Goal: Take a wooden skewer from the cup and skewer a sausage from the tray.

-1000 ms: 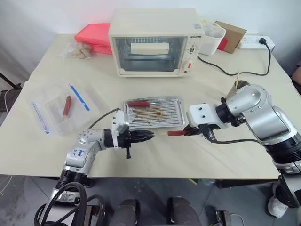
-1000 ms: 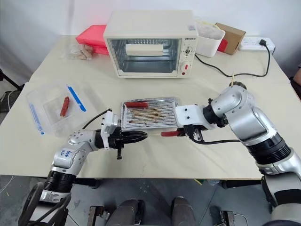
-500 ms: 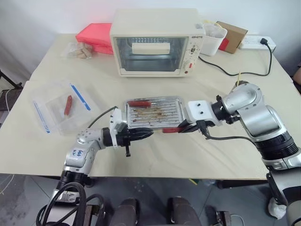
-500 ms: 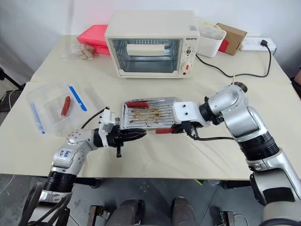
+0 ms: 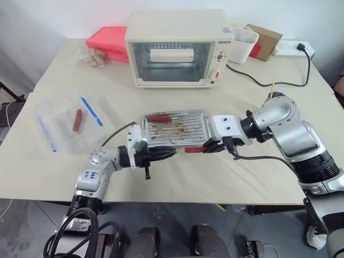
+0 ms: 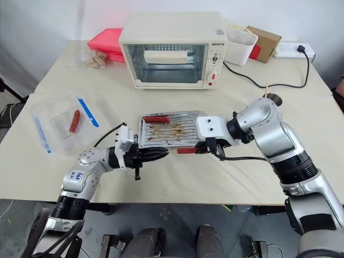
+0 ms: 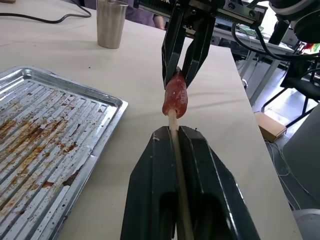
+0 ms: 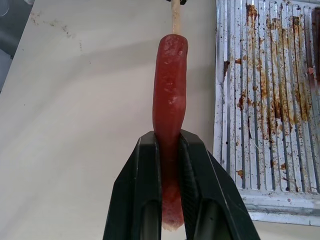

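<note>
Red glossy sausage (image 7: pixel 175 95), clamped in my right gripper (image 7: pixel 182 75), lies end-on to the thin wooden skewer (image 7: pixel 176 145) pinched in my left gripper (image 7: pixel 176 137).

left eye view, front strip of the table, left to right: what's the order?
Plastic bag with a sausage → left hand holding the wooden skewer → sausage on its tip → right hand gripping that sausage.
</note>
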